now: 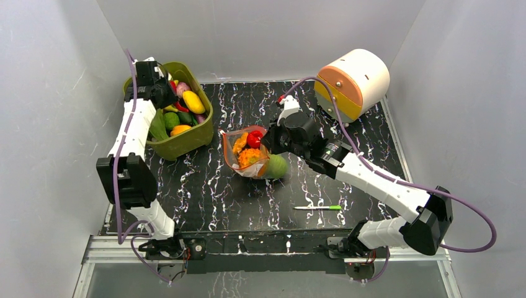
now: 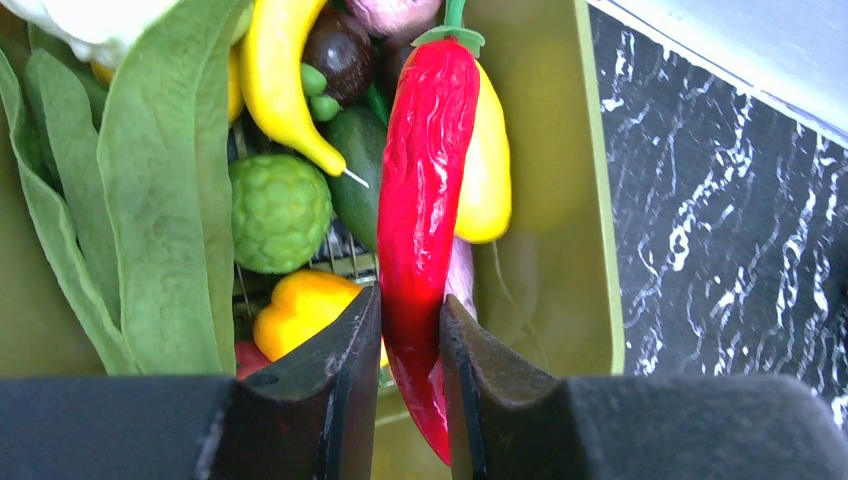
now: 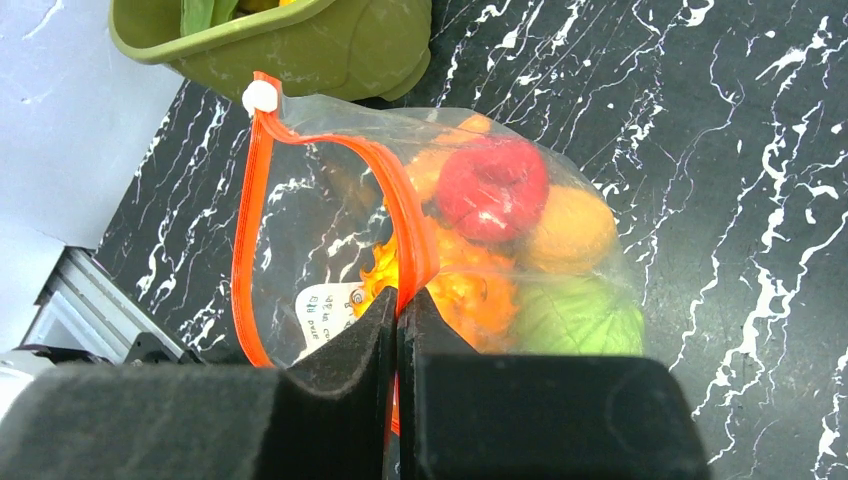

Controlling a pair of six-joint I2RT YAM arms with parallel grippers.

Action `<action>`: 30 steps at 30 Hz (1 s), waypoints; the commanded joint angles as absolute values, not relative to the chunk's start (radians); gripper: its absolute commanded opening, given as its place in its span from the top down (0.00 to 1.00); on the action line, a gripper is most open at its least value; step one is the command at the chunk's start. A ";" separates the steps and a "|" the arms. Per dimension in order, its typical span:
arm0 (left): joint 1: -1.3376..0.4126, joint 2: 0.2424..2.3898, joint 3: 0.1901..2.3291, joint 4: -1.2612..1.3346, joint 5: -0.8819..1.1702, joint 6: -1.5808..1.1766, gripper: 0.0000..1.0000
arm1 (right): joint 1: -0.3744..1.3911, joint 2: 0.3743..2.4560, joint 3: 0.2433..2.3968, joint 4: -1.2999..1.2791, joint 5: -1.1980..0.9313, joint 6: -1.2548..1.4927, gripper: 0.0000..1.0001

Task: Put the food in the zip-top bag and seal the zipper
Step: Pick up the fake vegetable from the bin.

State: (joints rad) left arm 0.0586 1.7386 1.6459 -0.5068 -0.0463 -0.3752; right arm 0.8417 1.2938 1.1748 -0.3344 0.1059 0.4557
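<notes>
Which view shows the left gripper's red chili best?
Left wrist: the red chili fills the frame, pinched in the left gripper. Top external shows only a red speck; right wrist misses it.

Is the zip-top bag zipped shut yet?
No, the zipper gapes in a wide loop on the zip-top bag, the right jaws pinching one side of it.

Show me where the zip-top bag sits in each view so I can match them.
Top external: zip-top bag at table centre, right hand at its edge.
Left wrist: not in it; left hand grips a red chilli.
Right wrist: bag fills the middle, hand pinching its rim.
Shared landmark: olive-green bin, in all three views.
</notes>
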 commanded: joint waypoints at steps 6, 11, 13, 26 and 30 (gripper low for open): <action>0.059 1.514 1.532 -0.566 0.256 -0.364 0.87 | 0.840 1.247 1.192 -0.241 0.168 0.559 1.00; 0.048 1.406 1.446 -0.567 0.388 -0.383 0.87 | 0.840 1.253 1.208 -0.236 0.193 0.587 1.00; 0.041 1.376 1.431 -0.571 0.425 -0.385 0.87 | 0.841 1.260 1.221 -0.236 0.205 0.600 1.00; -0.036 1.200 1.262 -0.454 0.764 -0.495 0.87 | 0.841 1.284 1.252 -0.205 0.328 0.669 1.00; -0.099 1.189 1.221 -0.443 0.819 -0.513 0.87 | 0.841 1.301 1.252 -0.145 0.334 0.655 1.00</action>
